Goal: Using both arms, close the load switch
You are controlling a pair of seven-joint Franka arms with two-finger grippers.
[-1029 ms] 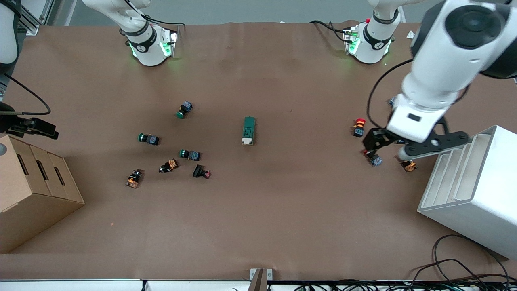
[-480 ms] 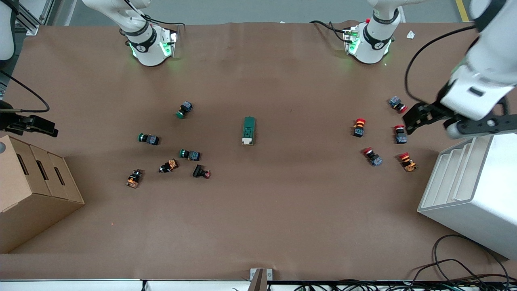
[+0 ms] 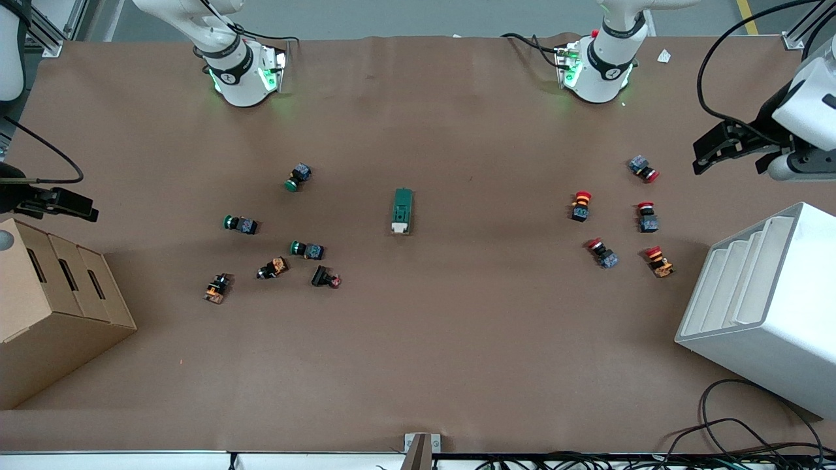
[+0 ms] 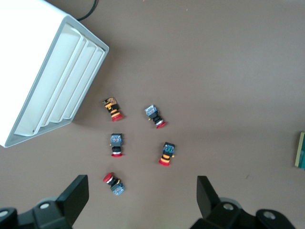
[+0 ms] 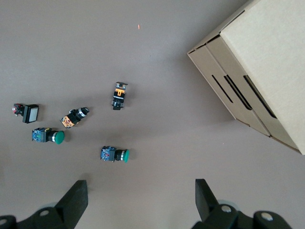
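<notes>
1. The load switch lay flat on the brown table near its middle, its white lever tab at the end nearer the front camera, nothing touching it.
2. My left gripper hung in the air at the left arm's end of the table, well apart from the switch. My fingers were spread wide and held nothing.
3. From my left wrist I saw only a sliver of the green block at the picture's edge.
4. Five red mushroom-capped buttons lay scattered between my left gripper and the switch.
5. My right gripper hovered at the right arm's end of the table, above the cardboard box, also well away from the switch. Its jaws stood wide and empty too, fingers far apart in the right wrist view.
6. Green-capped push-buttons and a few orange and black parts lay between that gripper and the switch.
7. The cardboard box was closed, slots in its side; I couldn't see inside.
8. The white slotted rack sat at the left arm's end, nearer the front camera than my left gripper, its grooves bare where I could see them.
</notes>
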